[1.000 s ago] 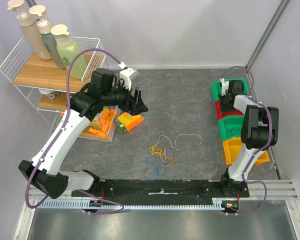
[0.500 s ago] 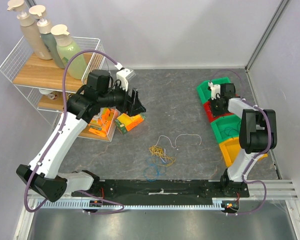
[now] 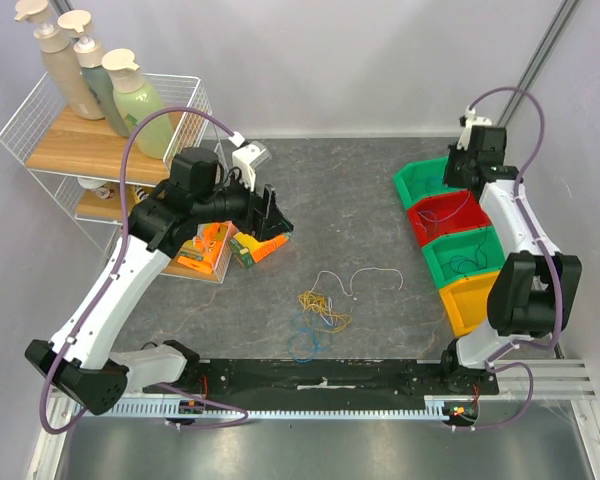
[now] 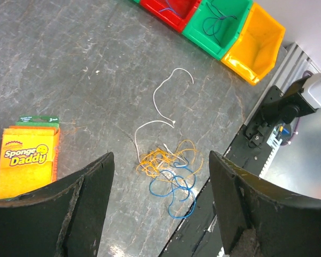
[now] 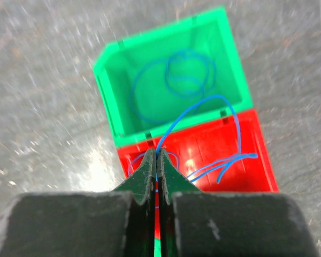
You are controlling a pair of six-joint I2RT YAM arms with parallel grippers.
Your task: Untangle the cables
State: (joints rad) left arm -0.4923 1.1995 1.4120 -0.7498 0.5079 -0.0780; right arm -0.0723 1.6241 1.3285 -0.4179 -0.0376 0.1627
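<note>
**Clerk:** Item one, right gripper [image 5: 156, 155]?

**Checker:** Fingers pressed together, pinching a blue wire [image 5: 203, 104]. It is held aloft over the end green bin [image 5: 224, 53] and the red bin [image 5: 251, 176] beside it. The loose end arcs out across the red one.

**Clerk:** Item two, left gripper [image 4: 161, 156]?

**Checker:** Fingers wide apart, nothing in them. It hovers high over the table [image 4: 69, 64], near the sponge pack [image 4: 29, 160].

**Clerk:** Stock still on the table?

**Checker:** One tangle [image 4: 168, 160] of yellow and blue near the front edge. White strands [image 4: 156, 95] lie just beside it on the bin side. All of it is well apart from the bins.

**Clerk:** Handling note for the step in hand?

**Checker:** Likely a drop into a bin. Which bin I cannot tell, since both already hold blue. Centre over the chosen one, lower until the trailing end sits inside its walls, then part the fingers. Released from this height, the wire may drape across the divide.

**Clerk:** Changes against the earlier entry?

**Checker:** The right arm was low at the bins and is now raised and swung toward the far wall. The row of bins [image 3: 472, 298] has slewed, its far end now nearer the table's middle. The left arm has barely shifted. The tangle lies as it did.
</note>
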